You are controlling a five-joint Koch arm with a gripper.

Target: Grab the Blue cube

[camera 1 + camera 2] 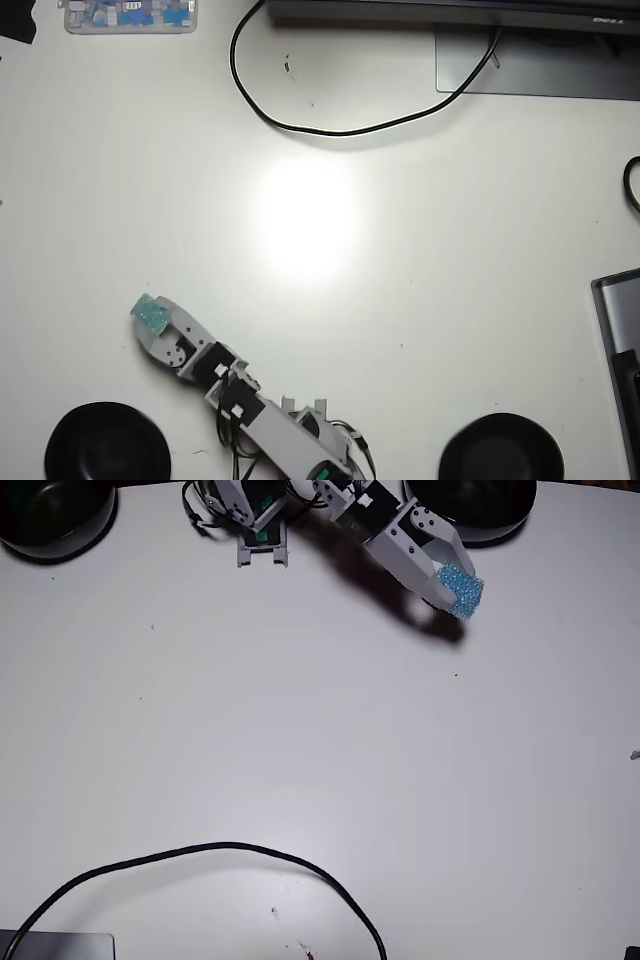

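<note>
The pincer (452,588) pinches the cube (460,590), raised off the desk (300,760) at 1 o'clock in the fixed view, so the grab looks done.

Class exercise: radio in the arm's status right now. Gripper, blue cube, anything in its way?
Gripper shut on the Blue cube, cube clear of the table. Black bowl just beyond the cube in the overhead view. Nothing blocking.

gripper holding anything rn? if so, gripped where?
Yes. The gripper holds the Blue cube at its jaw tips, clamped on opposite sides, with the far end sticking out past the tips. The shadow beneath suggests it is off the table.
</note>
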